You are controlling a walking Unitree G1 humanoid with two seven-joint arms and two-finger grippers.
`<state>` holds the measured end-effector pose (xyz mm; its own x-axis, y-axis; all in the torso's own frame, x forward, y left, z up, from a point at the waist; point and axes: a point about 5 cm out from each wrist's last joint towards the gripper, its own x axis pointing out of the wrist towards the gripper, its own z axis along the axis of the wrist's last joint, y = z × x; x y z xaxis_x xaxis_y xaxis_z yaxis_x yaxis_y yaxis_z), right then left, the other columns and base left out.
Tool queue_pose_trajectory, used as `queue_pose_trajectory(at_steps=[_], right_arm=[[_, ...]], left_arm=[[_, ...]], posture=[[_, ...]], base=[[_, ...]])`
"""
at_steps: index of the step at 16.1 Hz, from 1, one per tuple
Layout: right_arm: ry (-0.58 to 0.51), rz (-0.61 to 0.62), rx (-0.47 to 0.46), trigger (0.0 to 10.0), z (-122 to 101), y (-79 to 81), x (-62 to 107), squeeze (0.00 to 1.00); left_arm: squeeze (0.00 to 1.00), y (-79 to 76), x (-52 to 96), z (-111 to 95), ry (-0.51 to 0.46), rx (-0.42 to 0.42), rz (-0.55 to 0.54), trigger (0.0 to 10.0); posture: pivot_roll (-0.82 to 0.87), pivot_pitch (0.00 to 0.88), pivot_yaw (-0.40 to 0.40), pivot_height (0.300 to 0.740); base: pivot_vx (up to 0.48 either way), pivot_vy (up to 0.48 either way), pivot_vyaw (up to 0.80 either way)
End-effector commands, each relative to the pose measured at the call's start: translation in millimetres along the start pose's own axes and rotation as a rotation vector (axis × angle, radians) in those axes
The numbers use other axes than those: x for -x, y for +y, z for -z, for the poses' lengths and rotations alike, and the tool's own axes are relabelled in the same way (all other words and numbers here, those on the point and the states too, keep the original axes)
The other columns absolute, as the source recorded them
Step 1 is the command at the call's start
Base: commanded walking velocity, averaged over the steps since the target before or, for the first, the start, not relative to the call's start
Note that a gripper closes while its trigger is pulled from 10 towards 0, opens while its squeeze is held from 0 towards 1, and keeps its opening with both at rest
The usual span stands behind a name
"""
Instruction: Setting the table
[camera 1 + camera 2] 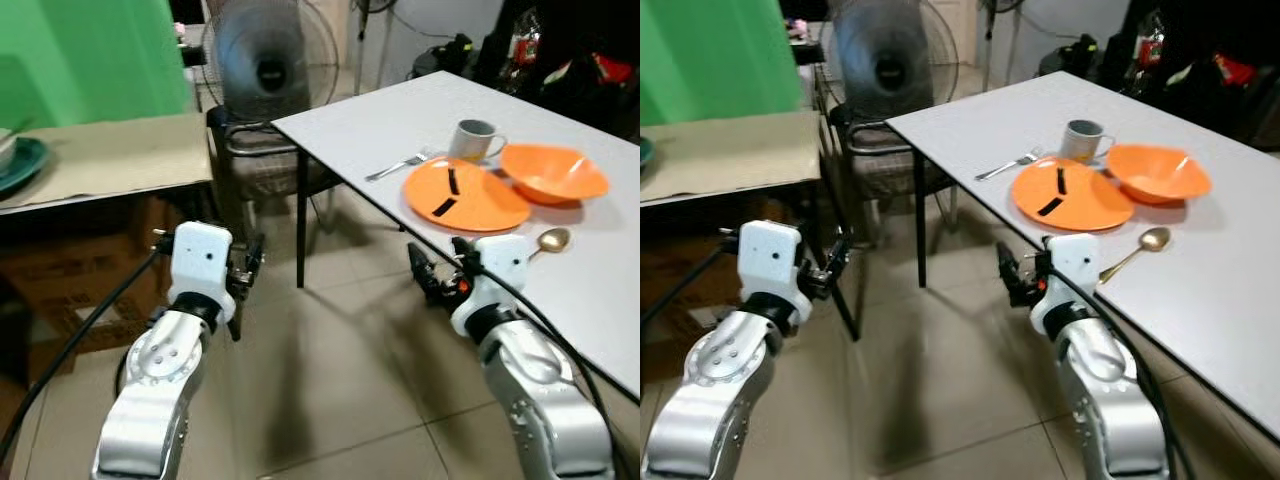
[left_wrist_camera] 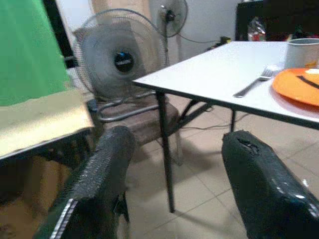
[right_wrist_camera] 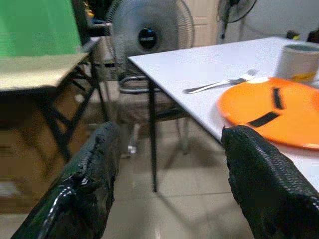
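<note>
Table [image 1: 400,120]: plate [image 1: 466,194], bowl [image 1: 553,173], mug [image 1: 476,140], fork [image 1: 397,166], spoon [image 1: 546,243].
Left gripper [image 2: 174,164]: fingers spread, empty.
Right gripper [image 3: 169,164]: fingers spread, empty, beside table edge.

Fan [image 1: 268,62] stands on a chair [image 1: 262,165] at the far corner of the white table, a second fan [image 2: 172,14] further back. Green screen [image 1: 90,55] top left, paper-covered side table [image 1: 110,155] below it. Tiled floor [image 1: 350,400]. Dark clutter [image 1: 560,50] top right.
</note>
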<state>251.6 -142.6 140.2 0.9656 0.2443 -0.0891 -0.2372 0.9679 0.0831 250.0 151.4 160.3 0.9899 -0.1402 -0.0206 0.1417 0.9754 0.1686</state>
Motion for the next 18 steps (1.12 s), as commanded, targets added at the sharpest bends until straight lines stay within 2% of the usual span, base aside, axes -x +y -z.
queue_pose_trajectory(at_steps=[1, 2, 4, 6, 11, 18], right_arm=[[0.002, -0.024, -0.022, 10.0, -2, 2.6, -2.8, 0.00], [0.000, -0.032, -0.047, 10.0, -2, 3.0, -3.8, 0.00], [0.005, -0.070, -0.032, 10.0, -4, 6.3, -4.9, 0.00], [0.027, -0.167, 0.016, 10.0, -1, 14.6, -4.0, 0.00], [0.035, -0.224, -0.011, 10.0, 0, 19.4, -1.9, 0.00], [0.040, -0.231, -0.016, 10.0, 2, 19.6, 1.1, 0.00]], left_arm=[[0.75, 1.5, -0.3, -5, -0.004, -0.017, -0.019, 10.0], [0.59, 2.2, -0.4, -6, -0.003, -0.030, -0.020, 10.0], [0.60, 3.0, 0.0, -7, -0.012, -0.025, -0.021, 10.0], [0.63, 4.7, 1.1, -12, -0.034, 0.003, -0.034, 10.0], [0.64, 5.4, 3.0, -14, -0.038, 0.011, -0.031, 10.0], [0.64, 5.2, 6.0, -9, -0.011, 0.000, -0.022, 10.0]], posture=[[0.03, 0.018, 0.016, 0.740], [0.03, 0.020, 0.013, 0.740], [0.03, 0.023, 0.012, 0.740], [0.04, 0.026, 0.010, 0.740], [0.04, 0.029, 0.017, 0.740], [0.04, 0.033, 0.020, 0.740]], base=[[0.000, 0.000, 0.00], [0.000, 0.000, 0.00], [0.000, 0.000, 0.00], [0.000, 0.000, 0.80], [0.243, 0.000, 0.80], [0.366, 0.000, 0.80]])
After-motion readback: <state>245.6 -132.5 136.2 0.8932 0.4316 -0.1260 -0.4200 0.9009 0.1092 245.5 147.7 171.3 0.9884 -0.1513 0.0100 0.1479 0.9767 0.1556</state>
